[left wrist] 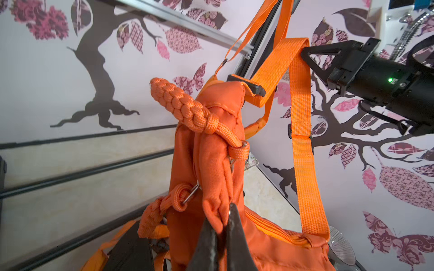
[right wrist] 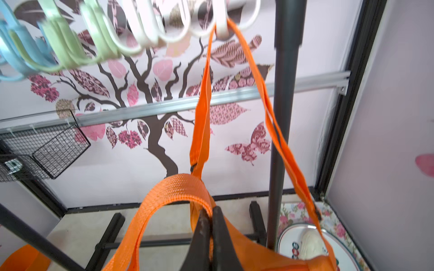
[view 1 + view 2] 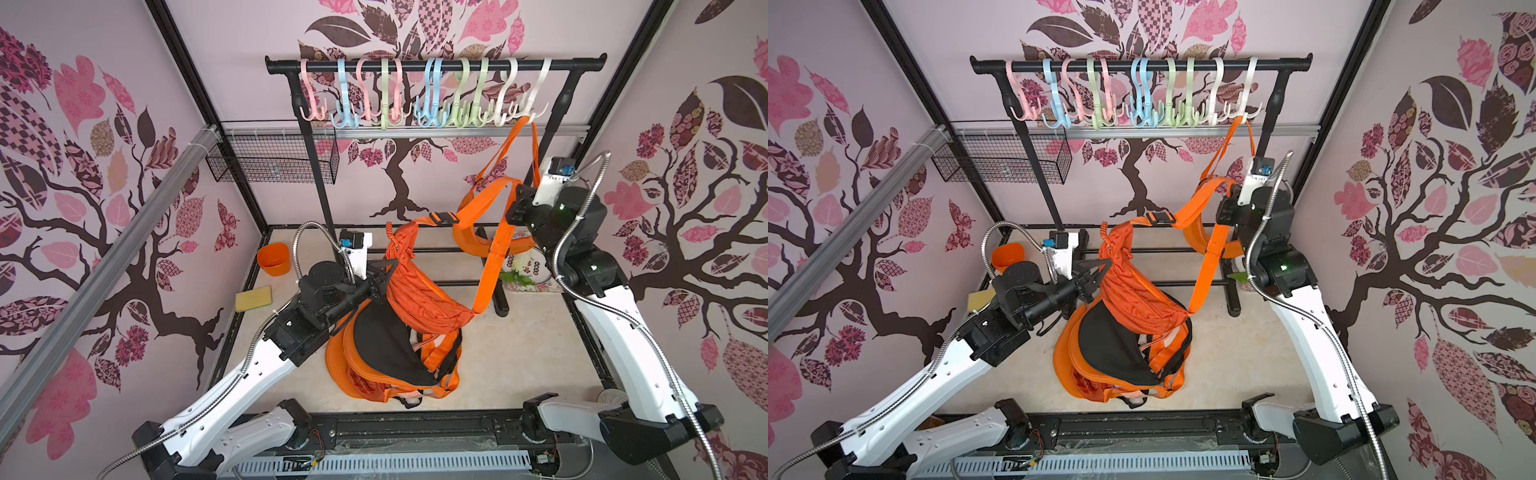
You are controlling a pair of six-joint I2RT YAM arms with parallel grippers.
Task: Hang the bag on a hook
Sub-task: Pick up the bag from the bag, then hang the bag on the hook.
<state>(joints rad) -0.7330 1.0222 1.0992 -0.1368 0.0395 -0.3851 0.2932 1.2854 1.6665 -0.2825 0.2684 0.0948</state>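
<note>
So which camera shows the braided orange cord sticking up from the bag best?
The left wrist view: the braided cord fills the middle, every plait and its knot at the bag clear. In both top views it is just a small knobbly strip at the bag's raised end. The right wrist view does not show it.

A robot lab cell is posing as a home closet: tree-patterned wallpaper (image 3: 83,174) is covering the panels, aluminium framing (image 3: 124,232) is bracing them, a black clothes rail (image 3: 434,64) is carrying pastel hooks (image 3: 461,104), a wire basket (image 3: 272,160) is hanging on the back wall, and two white robot arms (image 3: 232,382) (image 3: 615,332) are reaching in from the floor's near edge.
</note>
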